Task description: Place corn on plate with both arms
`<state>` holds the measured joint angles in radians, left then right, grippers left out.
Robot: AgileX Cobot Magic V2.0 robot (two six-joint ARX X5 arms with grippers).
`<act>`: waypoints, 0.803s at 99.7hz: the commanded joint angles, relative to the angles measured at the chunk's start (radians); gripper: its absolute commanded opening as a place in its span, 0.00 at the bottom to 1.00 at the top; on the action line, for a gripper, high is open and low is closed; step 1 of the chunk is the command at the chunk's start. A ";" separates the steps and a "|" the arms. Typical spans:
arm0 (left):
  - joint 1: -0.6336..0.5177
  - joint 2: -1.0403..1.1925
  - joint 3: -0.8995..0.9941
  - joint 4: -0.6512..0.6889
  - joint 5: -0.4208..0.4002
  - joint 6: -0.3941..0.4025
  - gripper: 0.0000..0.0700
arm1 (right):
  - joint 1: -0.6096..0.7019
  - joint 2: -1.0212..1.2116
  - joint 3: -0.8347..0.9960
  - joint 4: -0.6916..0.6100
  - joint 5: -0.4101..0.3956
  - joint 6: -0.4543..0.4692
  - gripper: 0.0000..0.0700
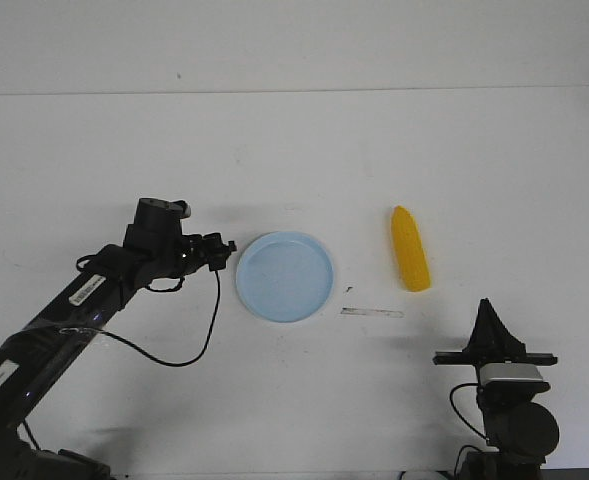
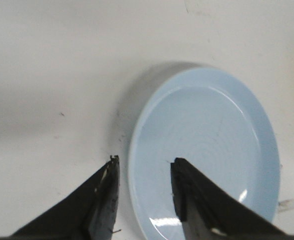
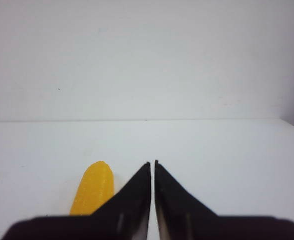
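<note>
The left tool (image 2: 142, 167) stands with its 2 fingers parted and nothing between them, one finger outside the rim of the plate (image 1: 285, 277) and the other over its pale blue floor. That straddle reads as an approach to pinch the rim, probably to steady or shift the plate while the other arm fetches the food. The right tool (image 3: 152, 163) has its fingers pressed almost together, only a thin slit between them, and holds nothing; it hangs near the desk's near edge on the right side, pointing toward the far edge.

Just ahead of it and slightly toward the plate lies the corn (image 1: 409, 249), flat on the desk (image 1: 294, 150), lengthwise from near edge to far edge, pointed end toward the far edge. It sits well apart from the plate, in the right half of the desk, so the right arm is the natural one to reach it. The cob is bumpy, bright yellow and tapered. The plate is round, shallow and empty, with a low rim, near the desk's middle. A thin pale strip (image 1: 372, 313) lies between plate and right tool.
</note>
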<state>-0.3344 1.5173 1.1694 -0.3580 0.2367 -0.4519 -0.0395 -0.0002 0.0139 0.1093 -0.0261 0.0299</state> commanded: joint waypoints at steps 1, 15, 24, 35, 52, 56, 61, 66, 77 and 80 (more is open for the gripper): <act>0.007 -0.018 0.010 0.008 -0.070 0.064 0.28 | 0.001 0.002 -0.001 0.010 0.000 -0.002 0.02; 0.038 -0.095 -0.034 0.092 -0.133 0.145 0.15 | 0.001 0.002 -0.001 0.010 0.000 -0.002 0.02; 0.064 -0.159 -0.104 0.185 -0.133 0.161 0.06 | 0.001 0.002 -0.001 0.010 0.000 -0.002 0.02; 0.107 -0.252 -0.215 0.299 -0.133 0.161 0.05 | 0.001 0.002 -0.001 0.010 0.000 -0.002 0.02; 0.177 -0.403 -0.392 0.434 -0.170 0.196 0.00 | 0.001 0.002 -0.001 0.010 0.000 -0.002 0.02; 0.188 -0.441 -0.428 0.447 -0.190 0.253 0.00 | 0.001 0.002 -0.001 0.010 0.000 -0.002 0.02; 0.200 -0.486 -0.470 0.462 -0.197 0.336 0.00 | 0.001 0.002 -0.001 0.010 0.000 -0.002 0.02; 0.209 -0.533 -0.508 0.476 -0.197 0.411 0.00 | 0.001 0.002 -0.001 0.010 0.000 -0.002 0.02; 0.226 -0.636 -0.577 0.494 -0.197 0.494 0.00 | 0.001 0.002 -0.001 0.010 0.000 -0.002 0.02; 0.229 -0.658 -0.588 0.493 -0.197 0.493 0.00 | 0.001 0.002 -0.001 0.010 0.000 -0.002 0.02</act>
<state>-0.1116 0.8925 0.5911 0.1192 0.0410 -0.0494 -0.0395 -0.0002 0.0139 0.1093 -0.0261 0.0299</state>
